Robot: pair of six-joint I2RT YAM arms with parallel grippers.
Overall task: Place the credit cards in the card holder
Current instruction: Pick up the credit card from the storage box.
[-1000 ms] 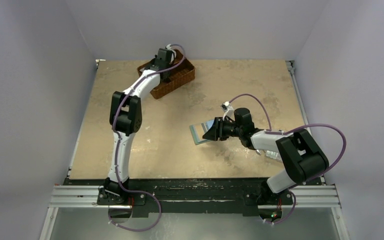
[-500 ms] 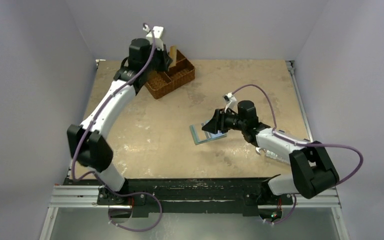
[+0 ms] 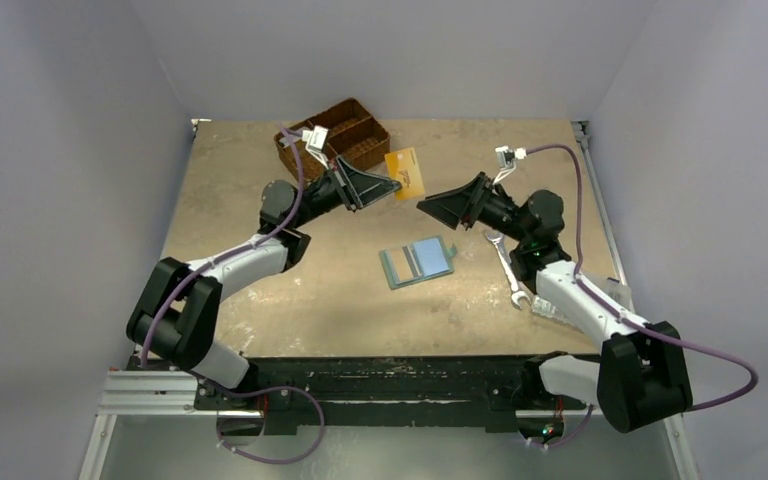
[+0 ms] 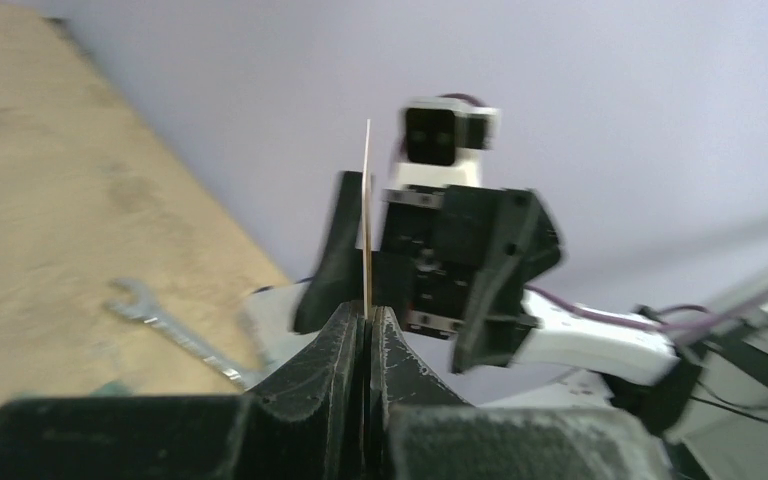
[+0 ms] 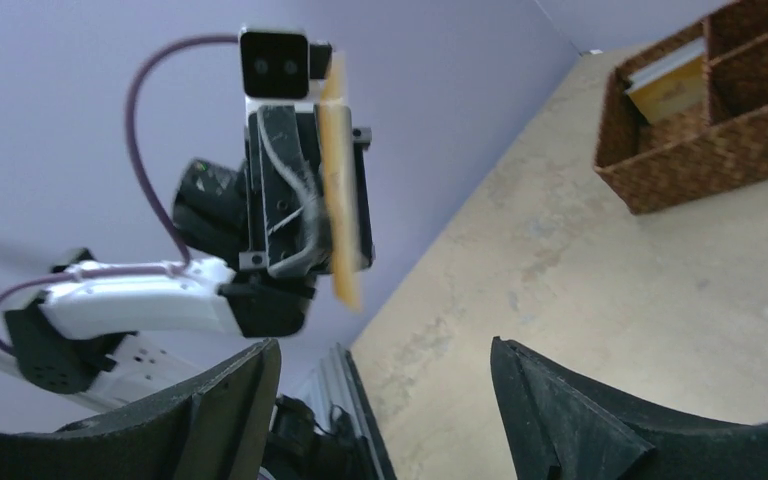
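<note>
My left gripper (image 3: 388,185) is shut on a yellowish credit card (image 3: 406,172) and holds it in the air past the basket, edge-on in the left wrist view (image 4: 367,215). My right gripper (image 3: 430,205) is open and empty, raised and facing the left one; it sees that card (image 5: 340,180) in front of it. The card holder (image 3: 418,262), teal-green with a blue-grey panel, lies open on the table below and between both grippers. Another yellowish card (image 5: 665,88) lies in the basket.
A brown wicker basket (image 3: 332,137) with three compartments stands at the back, also in the right wrist view (image 5: 720,150). A silver wrench (image 3: 507,268) lies right of the card holder. A clear plastic box (image 3: 610,295) sits under the right arm.
My left arm has swung from the basket toward the table's middle with the yellowish card. My right gripper has lifted off the card holder and turned up toward the left gripper.
</note>
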